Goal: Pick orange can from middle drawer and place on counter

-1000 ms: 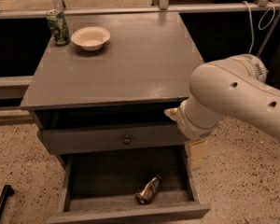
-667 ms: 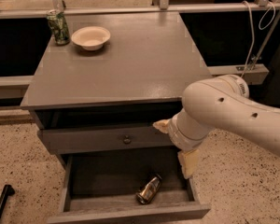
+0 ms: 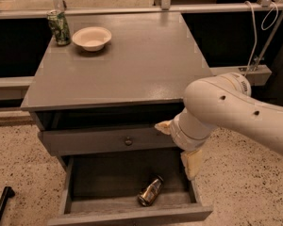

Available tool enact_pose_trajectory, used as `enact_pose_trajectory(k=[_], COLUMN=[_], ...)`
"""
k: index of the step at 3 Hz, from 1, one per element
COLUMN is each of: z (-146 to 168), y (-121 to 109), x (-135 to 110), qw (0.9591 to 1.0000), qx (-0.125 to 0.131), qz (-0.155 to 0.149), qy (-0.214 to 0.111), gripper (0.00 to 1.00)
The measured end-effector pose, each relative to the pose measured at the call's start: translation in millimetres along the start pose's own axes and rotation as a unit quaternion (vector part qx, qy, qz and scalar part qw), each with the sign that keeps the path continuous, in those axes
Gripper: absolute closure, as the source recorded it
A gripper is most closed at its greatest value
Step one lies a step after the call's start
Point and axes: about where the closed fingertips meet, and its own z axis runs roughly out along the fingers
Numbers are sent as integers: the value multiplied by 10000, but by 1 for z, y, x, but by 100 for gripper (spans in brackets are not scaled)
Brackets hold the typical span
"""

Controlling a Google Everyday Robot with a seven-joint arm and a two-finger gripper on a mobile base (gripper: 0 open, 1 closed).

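Dented orange can (image 3: 150, 191), cream jaws parted over drawer (image 3: 132, 215)

I can read no writing, number or sign anywhere on my feed. The upright green patterned drinks can (image 3: 59, 27) at the back left of the flat grey wooden desk (image 3: 141, 69) shows only a mottled print, no letters I can make out. The small dented orange-gold can (image 3: 151, 191) lying in the open shallow grey middle drawer (image 3: 132, 212) shows no legible label. The cream two-finger gripper (image 3: 177, 145), fingers (image 3: 192, 163) spread, hangs over the drawer's right side and bears no marking.
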Motion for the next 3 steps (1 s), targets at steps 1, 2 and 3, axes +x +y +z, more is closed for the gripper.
enact_pose_trajectory(k=[1,2,3], z=[36,107,145], y=[9,27,36], x=[2,5,6], qw=[9992,9917,9862], qx=[-11,262,293], qz=[-190,-519,-661], qy=[-364,-1147,-1489], gripper=[0,0,0])
